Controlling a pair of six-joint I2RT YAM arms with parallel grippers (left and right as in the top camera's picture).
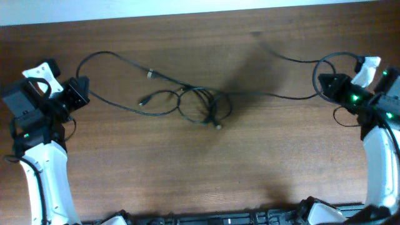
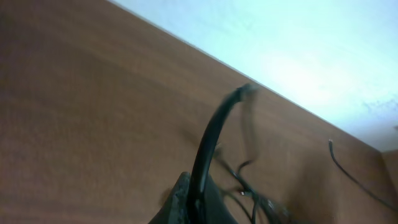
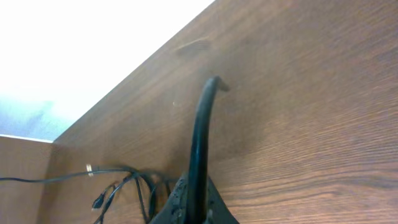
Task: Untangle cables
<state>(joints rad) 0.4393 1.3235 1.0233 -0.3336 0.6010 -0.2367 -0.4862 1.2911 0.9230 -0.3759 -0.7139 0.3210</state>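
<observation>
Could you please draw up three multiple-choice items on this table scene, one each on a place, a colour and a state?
1. Where does the knot of thin black cables lie on the brown wooden table?
A. near its middle
B. by the left arm
C. over the far edge
2. What colour are the small lights on the right arm?
A. red
B. blue
C. green
3. The cables are:
A. fully separated
B. looped together
C. boxed
Key: 1 A, the knot sits mid-table; 2 C, they glow green; 3 B, the loops cross.
</observation>
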